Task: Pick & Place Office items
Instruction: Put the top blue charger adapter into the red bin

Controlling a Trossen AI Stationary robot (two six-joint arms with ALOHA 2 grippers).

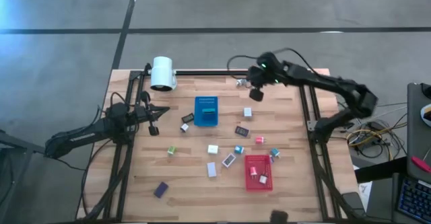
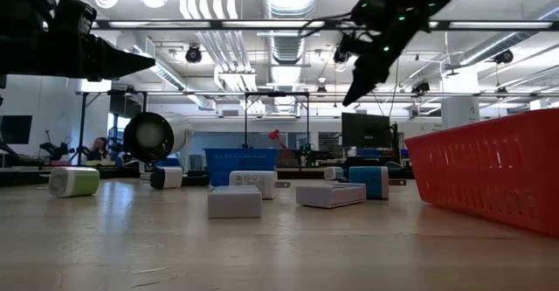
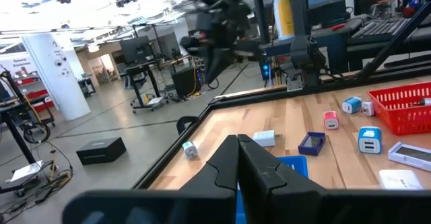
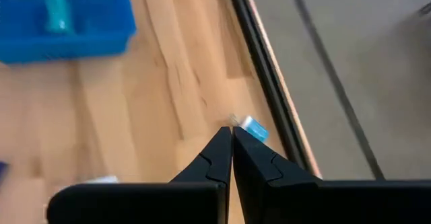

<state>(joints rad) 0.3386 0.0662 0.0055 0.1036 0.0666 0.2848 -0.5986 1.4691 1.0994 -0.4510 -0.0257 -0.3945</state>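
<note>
Blue tray, red tray, white lamp.

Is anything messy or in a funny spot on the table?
Yes. Most office items lie scattered on the wood, not in the blue tray or red tray. One small teal piece sits alone near the table's far edge.

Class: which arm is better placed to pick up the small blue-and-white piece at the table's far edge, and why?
Right, probably. The right gripper hovers near the blue-and-white piece; the left gripper sits left of the blue tray.
</note>
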